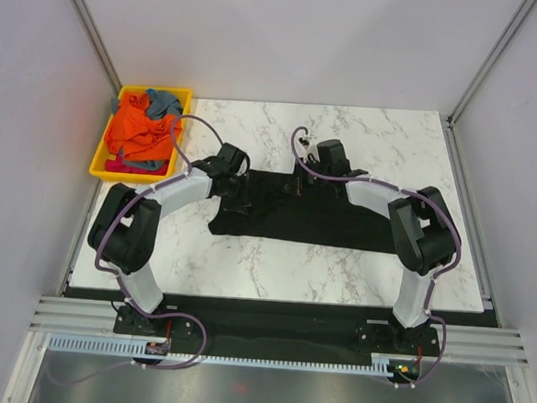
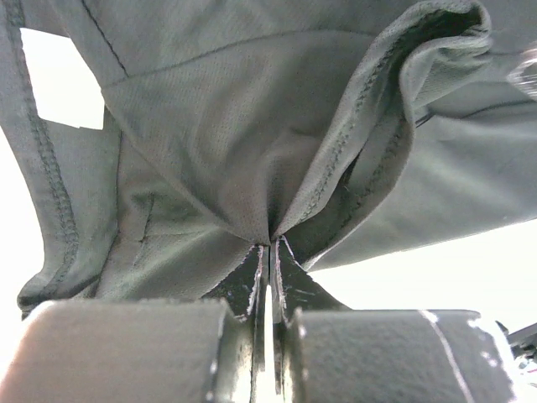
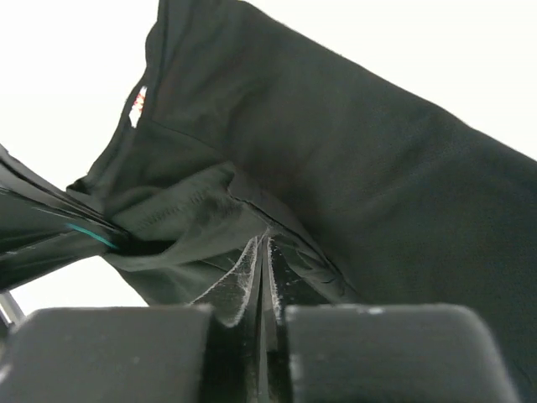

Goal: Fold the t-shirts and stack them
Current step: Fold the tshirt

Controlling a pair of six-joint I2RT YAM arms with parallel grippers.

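Left gripper [image 2: 268,248] is pinching the black t-shirt [image 1: 313,221], jaws clenched on cloth. Yellow tray [image 1: 99,166] is sitting at 10 o'clock (holding orange t-shirt [image 1: 135,133], grey-blue t-shirt [image 1: 166,100]).

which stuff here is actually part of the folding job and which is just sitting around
Part of the job:
black t-shirt, spread on the table, pinched by the left gripper
orange t-shirt and grey-blue t-shirt, crumpled in the tray

Just sitting there:
yellow tray, only holding the crumpled shirts
marble table
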